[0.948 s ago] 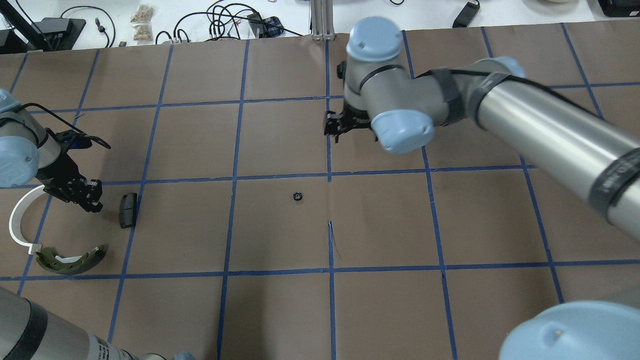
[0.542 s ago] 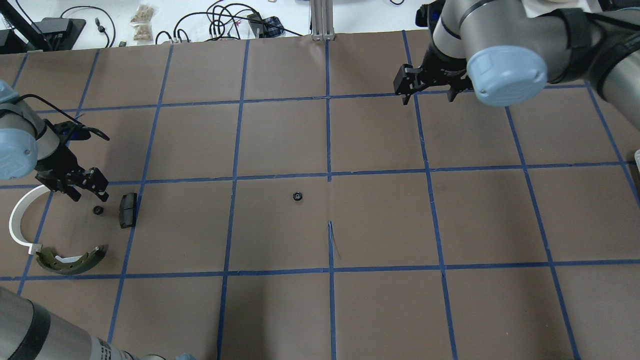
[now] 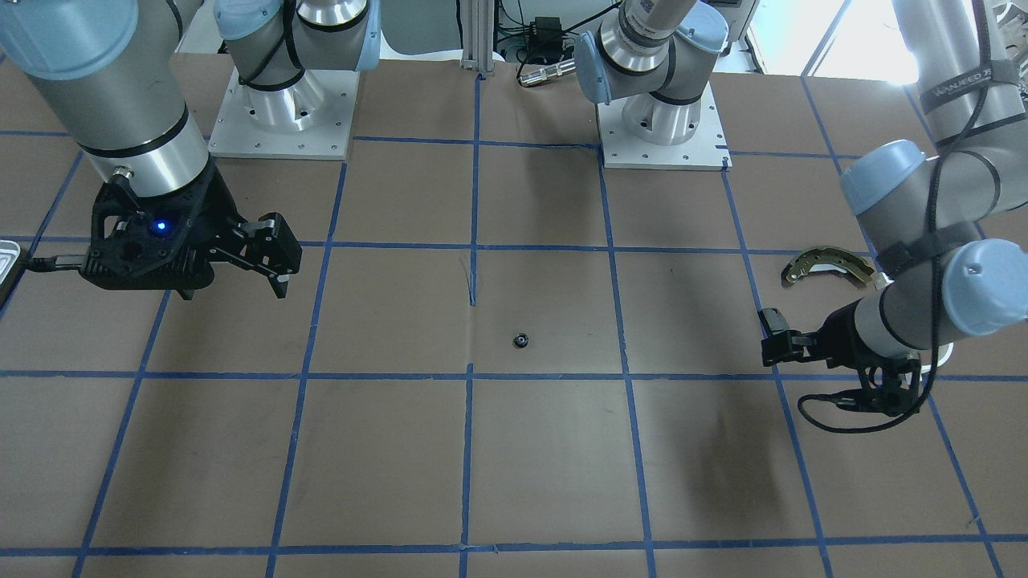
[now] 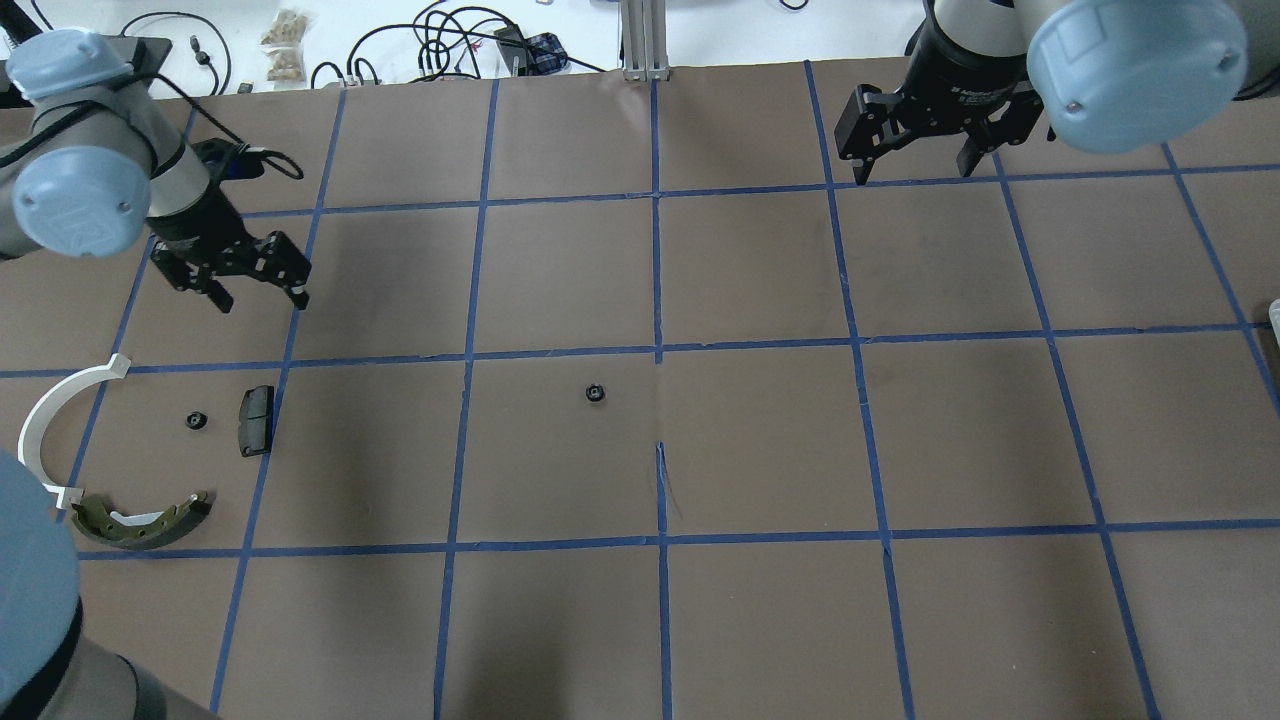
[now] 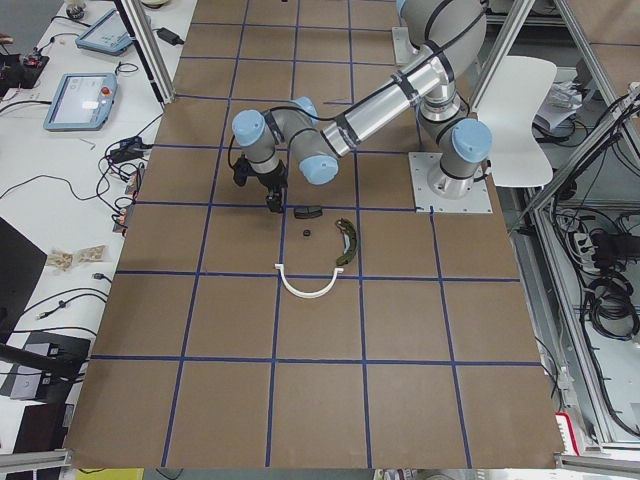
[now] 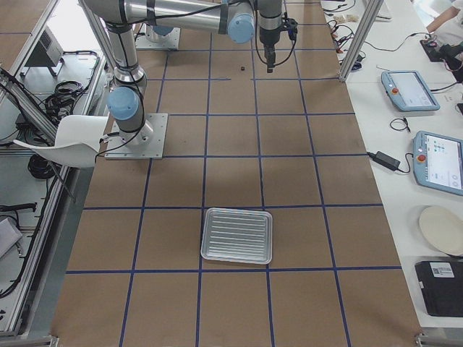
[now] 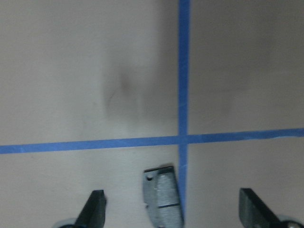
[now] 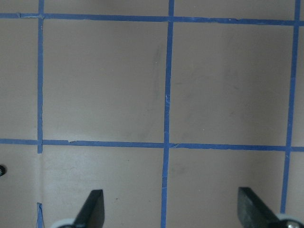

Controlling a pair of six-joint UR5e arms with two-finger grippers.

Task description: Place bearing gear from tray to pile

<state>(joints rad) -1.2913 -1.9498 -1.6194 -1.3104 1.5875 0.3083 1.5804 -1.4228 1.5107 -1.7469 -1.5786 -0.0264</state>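
Note:
One bearing gear (image 4: 594, 392), small and black, lies alone mid-table, also in the front view (image 3: 521, 340). A second bearing gear (image 4: 195, 420) lies in the pile beside the black pad (image 4: 256, 420), with the white arc (image 4: 50, 420) and the olive-brass shoe (image 4: 140, 522). My left gripper (image 4: 260, 297) is open and empty, above and beyond the pile; its wrist view shows the pad (image 7: 162, 197) between its fingers (image 7: 92, 209). My right gripper (image 4: 915, 172) is open and empty at the far right. The tray (image 6: 236, 235) is silvery; the overhead view shows only its corner (image 4: 1275, 310).
Brown paper with a blue tape grid covers the table. Two grey base plates (image 3: 281, 112) stand on the robot's side. Cables and clutter lie beyond the far edge (image 4: 450, 40). A slit in the paper (image 4: 662, 470) is near the middle gear.
My left gripper opened, left a bearing gear beside the black pad, then rose and drew away toward the far side. My right gripper swung from mid-table to the far right.

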